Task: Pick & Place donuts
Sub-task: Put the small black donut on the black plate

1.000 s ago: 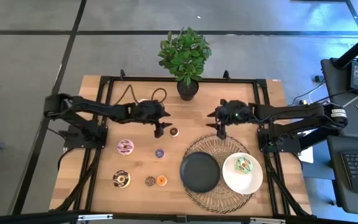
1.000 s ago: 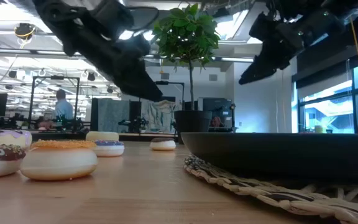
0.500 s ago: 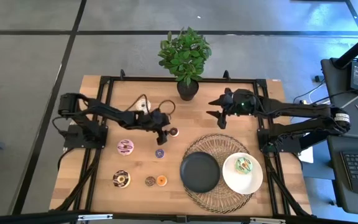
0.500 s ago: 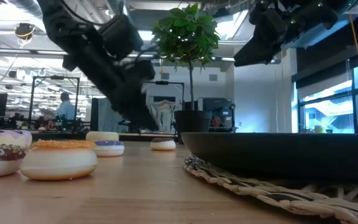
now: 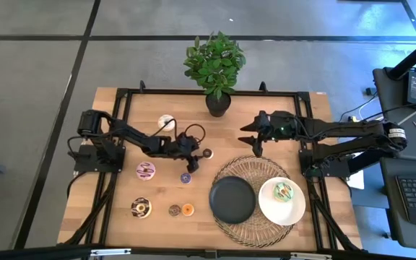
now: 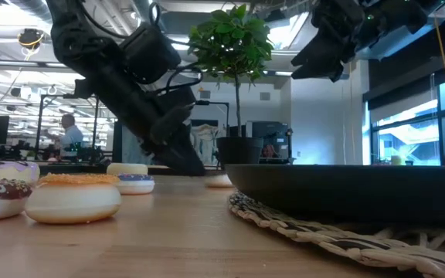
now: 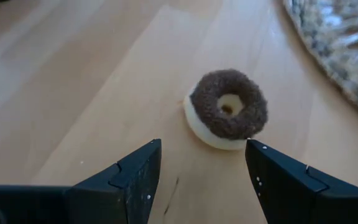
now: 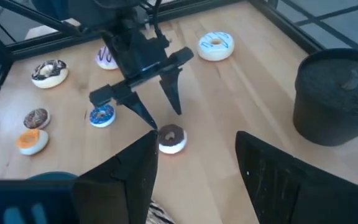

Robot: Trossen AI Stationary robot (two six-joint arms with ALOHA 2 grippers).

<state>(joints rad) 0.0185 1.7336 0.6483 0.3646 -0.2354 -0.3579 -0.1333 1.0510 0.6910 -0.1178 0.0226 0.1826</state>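
Note:
My left gripper (image 5: 194, 149) is open and low over the table, its fingertips just short of the brown mini donut (image 7: 227, 116), which lies flat on the wood (image 5: 207, 153). My right gripper (image 5: 250, 137) is open and raised near the plant pot. The white donut (image 5: 166, 121), pink donut (image 5: 146, 170), purple mini (image 5: 185, 178), chocolate donut (image 5: 141, 208), tan mini (image 5: 174, 210) and orange mini (image 5: 188, 210) lie flat on the table. The green donut (image 5: 284, 191) lies on the white plate (image 5: 269, 206).
A round wicker mat (image 5: 255, 167) carries the black plate (image 5: 232, 200) and the white plate on the table's right half. A potted plant (image 5: 216, 72) stands at the far edge, its pot close to my right gripper (image 8: 337, 93). A black frame rims the table.
My left gripper has come down toward the table and moved toward the near edge, beside the brown mini donut, staying open; the white donut behind it now shows. My right gripper has risen.

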